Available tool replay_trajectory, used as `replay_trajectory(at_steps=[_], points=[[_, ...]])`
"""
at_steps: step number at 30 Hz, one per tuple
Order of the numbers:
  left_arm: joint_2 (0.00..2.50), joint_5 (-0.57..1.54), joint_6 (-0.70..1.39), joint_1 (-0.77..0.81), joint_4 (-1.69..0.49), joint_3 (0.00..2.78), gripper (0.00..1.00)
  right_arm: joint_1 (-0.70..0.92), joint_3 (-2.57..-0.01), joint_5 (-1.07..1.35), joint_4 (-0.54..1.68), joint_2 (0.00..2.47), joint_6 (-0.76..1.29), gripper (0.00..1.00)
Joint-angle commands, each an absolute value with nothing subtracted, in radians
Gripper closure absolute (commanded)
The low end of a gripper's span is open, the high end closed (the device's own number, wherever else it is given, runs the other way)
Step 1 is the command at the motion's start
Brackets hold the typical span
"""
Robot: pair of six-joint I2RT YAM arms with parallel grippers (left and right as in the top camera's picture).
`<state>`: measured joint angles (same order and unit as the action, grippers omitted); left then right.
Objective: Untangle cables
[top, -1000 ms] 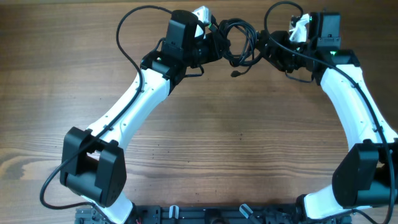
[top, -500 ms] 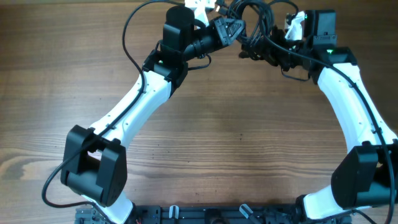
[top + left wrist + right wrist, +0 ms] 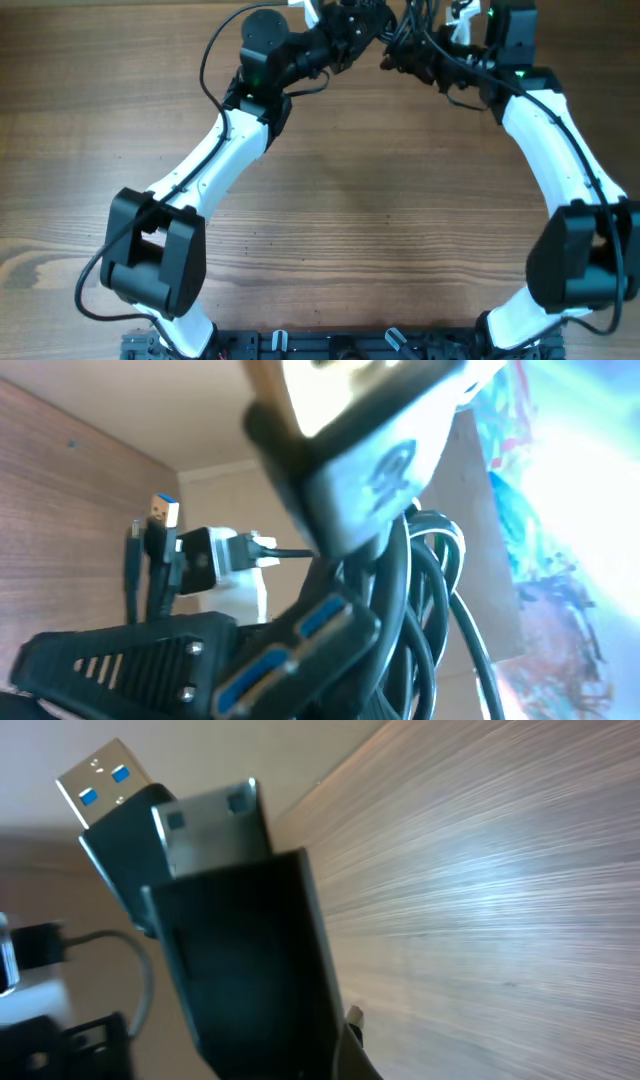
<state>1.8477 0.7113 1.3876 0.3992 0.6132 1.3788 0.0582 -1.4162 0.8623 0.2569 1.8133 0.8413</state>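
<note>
The cables [image 3: 398, 28] form one black knotted clump at the table's far edge, stretched between my two grippers. My left gripper [image 3: 357, 27] is shut on one side of the clump. In the left wrist view its jaws [image 3: 345, 575] pinch thick black loops [image 3: 432, 600], and a USB plug [image 3: 163, 510] sticks up behind. My right gripper [image 3: 420, 52] is shut on the clump's other side. In the right wrist view a black USB plug housing fills the middle of the frame, with a blue-tongued USB plug [image 3: 100, 780] poking out past it.
The wooden table [image 3: 380, 200] stretches from the grippers toward the near edge. Each arm's own thicker black wire [image 3: 212, 60] arcs beside it. A dark rail [image 3: 330, 345] runs along the near edge between the two arm bases.
Both arms have moved toward the far edge, carrying the clump with them. The right gripper has shut on the clump. The left gripper has stayed shut.
</note>
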Motion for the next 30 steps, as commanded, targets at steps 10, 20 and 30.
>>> replay_trajectory(at_steps=[10,20,30], points=[[1.771,0.4,1.134,0.33,0.467,1.438,0.96,0.024,-1.366,1.032,0.278,1.931,0.73,0.96],[1.771,0.43,0.894,0.302,0.07,1.438,0.96,-0.089,-1.366,0.898,0.437,1.787,0.517,0.96],[1.771,0.647,0.905,0.241,0.2,1.438,0.96,-0.138,-1.367,0.792,0.516,1.739,0.522,0.96]])
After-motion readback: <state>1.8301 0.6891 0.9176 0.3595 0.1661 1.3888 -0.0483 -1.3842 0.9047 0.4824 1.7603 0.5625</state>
